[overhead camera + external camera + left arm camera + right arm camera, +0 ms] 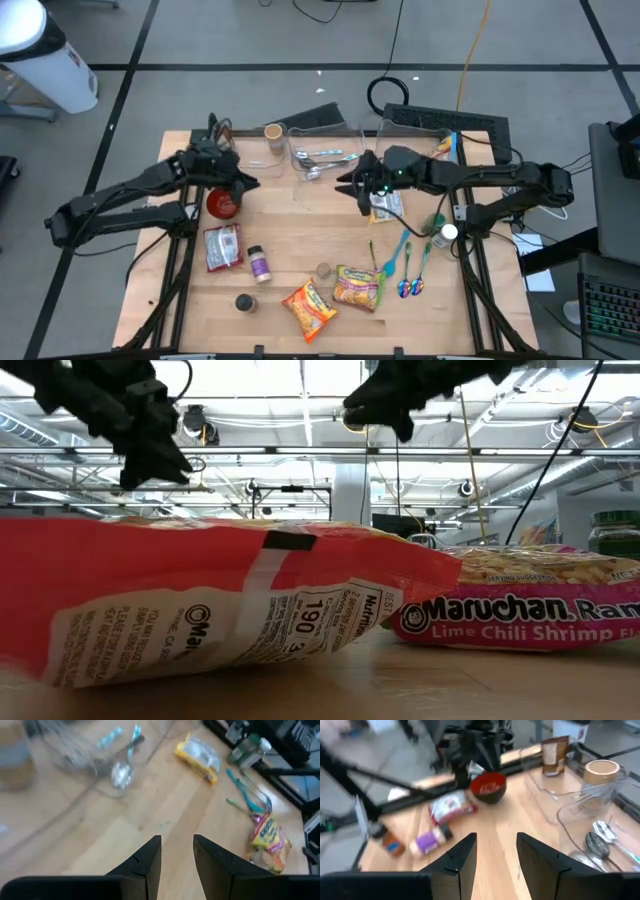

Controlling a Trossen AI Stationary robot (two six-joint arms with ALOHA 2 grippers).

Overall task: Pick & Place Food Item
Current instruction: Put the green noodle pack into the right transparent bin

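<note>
Nothing appears picked yet. At centre left of the overhead frame, the left gripper (243, 183) hovers beside the red bowl (223, 203), its fingers (150, 862) a narrow gap apart and empty. Toward the bottom edge, the noodle packets (345, 290) lie untouched near the table's (290, 230) front rim. At centre right, the right gripper (352, 184) hangs above the yellow packet (386, 205), likewise narrowly parted, holding nothing. Bare wood between the arms leaves moving room; the clear tray (325, 160) crowds the upper edge.

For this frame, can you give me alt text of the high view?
Two dark arms reach over a wooden table, the left gripper and right gripper both empty, above scattered ramen packets, a red bowl and spoons.
</note>
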